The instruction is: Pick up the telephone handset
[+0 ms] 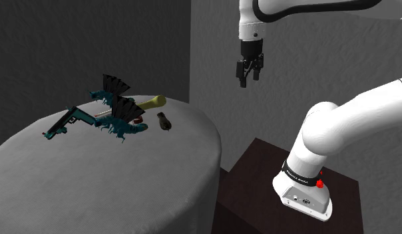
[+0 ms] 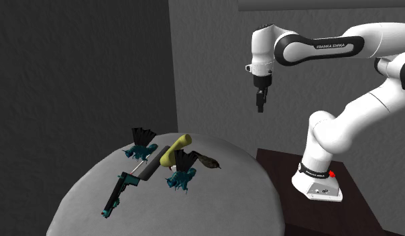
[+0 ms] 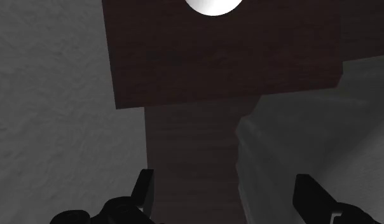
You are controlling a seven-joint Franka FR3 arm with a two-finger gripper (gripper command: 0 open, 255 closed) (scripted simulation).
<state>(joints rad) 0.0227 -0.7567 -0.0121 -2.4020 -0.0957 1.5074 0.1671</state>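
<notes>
The telephone handset [image 1: 152, 102] is a yellowish curved piece lying on the round grey table [image 1: 93, 186], near its far edge. It also lies at the table's far side in the second exterior view [image 2: 176, 150], partly hidden by teal winged figures. My black gripper [image 1: 249, 78] hangs high in the air, well off to the shoulder view's right of the handset, past the table's rim. It points downward [image 2: 261, 107]. In the wrist view its fingers stand apart with nothing between them [image 3: 226, 197], above the dark brown stand [image 3: 191, 146].
Two teal winged dragon-like figures [image 1: 120, 112] crowd the handset. A long teal and black gun-like item [image 1: 63, 123] lies beside them. A small dark object [image 1: 164, 122] rests nearer the rim. The stand [image 1: 259, 166] sits beside the table; grey walls stand behind.
</notes>
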